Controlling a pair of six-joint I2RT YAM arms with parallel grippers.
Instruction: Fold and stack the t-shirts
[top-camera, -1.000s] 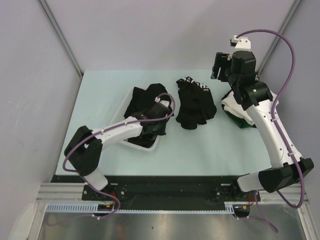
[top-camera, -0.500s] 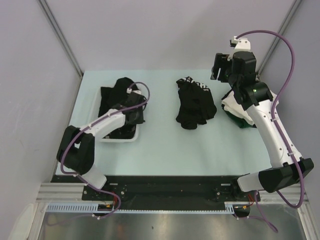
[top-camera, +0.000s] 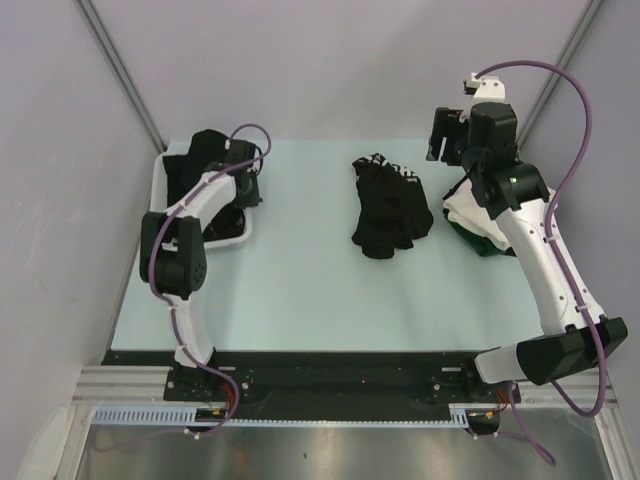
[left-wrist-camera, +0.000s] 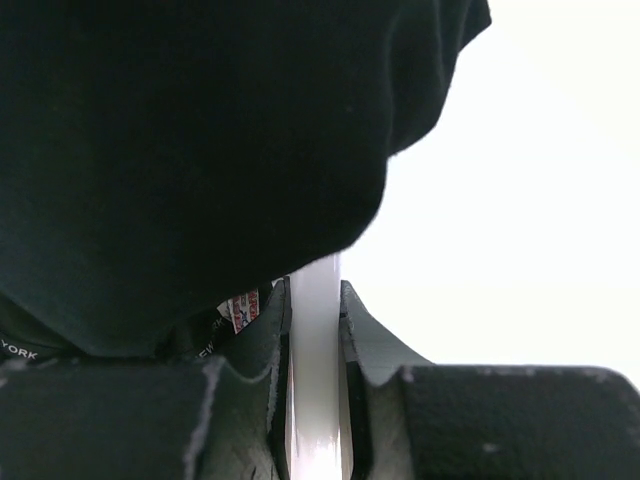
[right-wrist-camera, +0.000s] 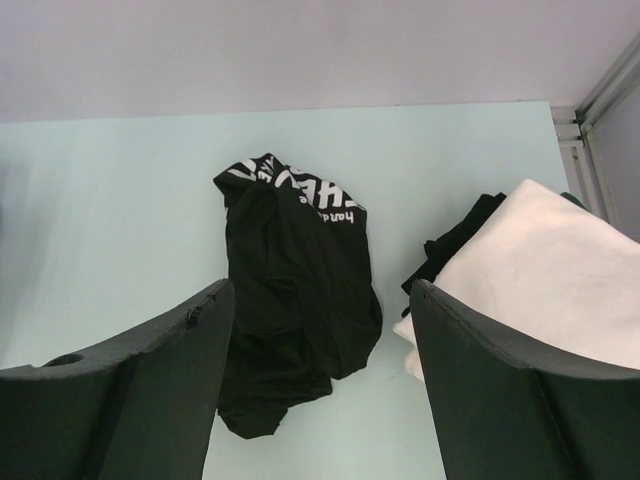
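Note:
A crumpled black t-shirt with white lettering (top-camera: 390, 205) (right-wrist-camera: 290, 300) lies at the table's middle back. On the right a white t-shirt (top-camera: 462, 212) (right-wrist-camera: 540, 270) rests folded on a dark green one (top-camera: 487, 248). More black t-shirts (top-camera: 205, 155) (left-wrist-camera: 200, 150) fill a white basket (top-camera: 230, 238) at the far left. My left gripper (top-camera: 248, 185) (left-wrist-camera: 315, 290) is shut on the basket's white wall (left-wrist-camera: 315, 340). Raised over the back right, my right gripper (top-camera: 445, 135) (right-wrist-camera: 320, 290) is open and holds nothing.
Grey walls close the table at the back and on both sides. The basket sits close to the left edge. Bare table surface (top-camera: 320, 290) stretches between the basket, the lettered shirt and the arm bases.
My left arm has swung the basket with its black shirts from near the table's middle to the far left back. The right arm has barely moved.

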